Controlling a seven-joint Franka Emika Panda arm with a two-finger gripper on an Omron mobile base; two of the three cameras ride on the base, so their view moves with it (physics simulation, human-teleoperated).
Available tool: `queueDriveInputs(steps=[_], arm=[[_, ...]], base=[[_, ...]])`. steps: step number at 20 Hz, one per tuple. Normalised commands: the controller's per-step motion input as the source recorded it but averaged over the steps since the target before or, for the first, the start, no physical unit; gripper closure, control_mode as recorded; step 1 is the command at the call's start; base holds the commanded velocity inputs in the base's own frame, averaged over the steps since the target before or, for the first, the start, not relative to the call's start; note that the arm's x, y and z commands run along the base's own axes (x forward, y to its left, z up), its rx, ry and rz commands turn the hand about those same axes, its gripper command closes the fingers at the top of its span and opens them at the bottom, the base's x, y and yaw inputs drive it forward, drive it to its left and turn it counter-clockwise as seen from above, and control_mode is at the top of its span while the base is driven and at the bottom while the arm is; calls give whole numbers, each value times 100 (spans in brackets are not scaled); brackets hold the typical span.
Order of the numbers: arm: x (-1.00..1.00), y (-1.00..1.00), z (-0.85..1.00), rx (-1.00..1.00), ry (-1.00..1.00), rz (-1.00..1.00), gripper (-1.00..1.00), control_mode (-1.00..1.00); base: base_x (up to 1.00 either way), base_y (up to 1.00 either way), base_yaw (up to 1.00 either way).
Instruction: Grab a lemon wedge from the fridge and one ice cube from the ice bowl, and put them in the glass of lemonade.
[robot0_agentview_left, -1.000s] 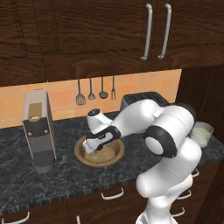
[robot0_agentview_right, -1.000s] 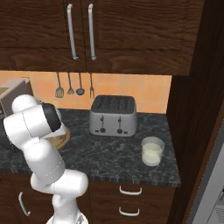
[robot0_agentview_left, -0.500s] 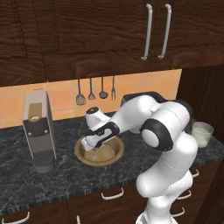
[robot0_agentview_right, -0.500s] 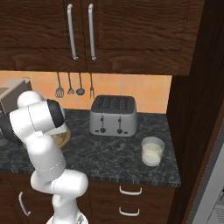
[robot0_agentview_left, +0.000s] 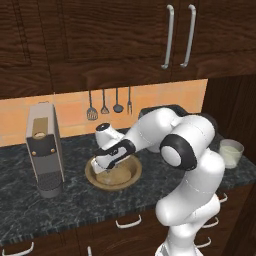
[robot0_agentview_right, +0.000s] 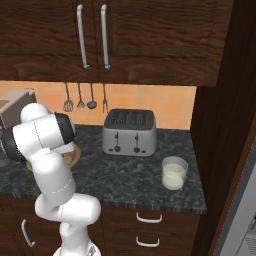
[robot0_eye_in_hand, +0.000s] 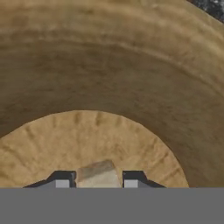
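Observation:
The tan-brown ice bowl (robot0_agentview_left: 91, 177) sits on the dark counter, and its rim also peeks out beside my arm (robot0_agentview_right: 74, 154). My gripper (robot0_agentview_left: 106, 173) reaches down inside it. In the hand view the bowl's wall (robot0_eye_in_hand: 109, 65) curves overhead, and a pale ice cube (robot0_eye_in_hand: 99, 174) sits on the bowl floor between the tips of my gripper (robot0_eye_in_hand: 99, 180), which is shut on it. The glass of lemonade (robot0_agentview_left: 231, 154) (robot0_agentview_right: 174, 173) stands at the counter's right end, well away from the gripper. The fridge's grey side (robot0_agentview_right: 246, 210) shows at far right. The lemon wedge is out of view.
A coffee machine (robot0_agentview_left: 44, 148) stands just left of the bowl. A silver toaster (robot0_agentview_right: 129, 133) sits at the back between bowl and glass. Utensils (robot0_agentview_left: 105, 104) hang on the orange backsplash, with dark wood cabinets (robot0_agentview_left: 175, 35) overhead.
The hand has sunk a little deeper into the bowl and the jaws have closed from wide open onto the ice cube. Bowl, glass and toaster have stayed put.

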Motion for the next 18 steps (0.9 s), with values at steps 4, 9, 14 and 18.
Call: queueDriveInputs(steps=[4, 9, 14, 18], arm=[[0, 4, -10, 0, 0, 0, 100, -100], [-23, 0, 0, 0, -3, 0, 100, -100], [-81, 0, 47, 0, -21, -1, 100, -100], [-73, -17, 73, -1, -15, -1, 100, -100]], base=[[0, 0, 0], [0, 0, 0], [0, 0, 0], [0, 0, 0]])
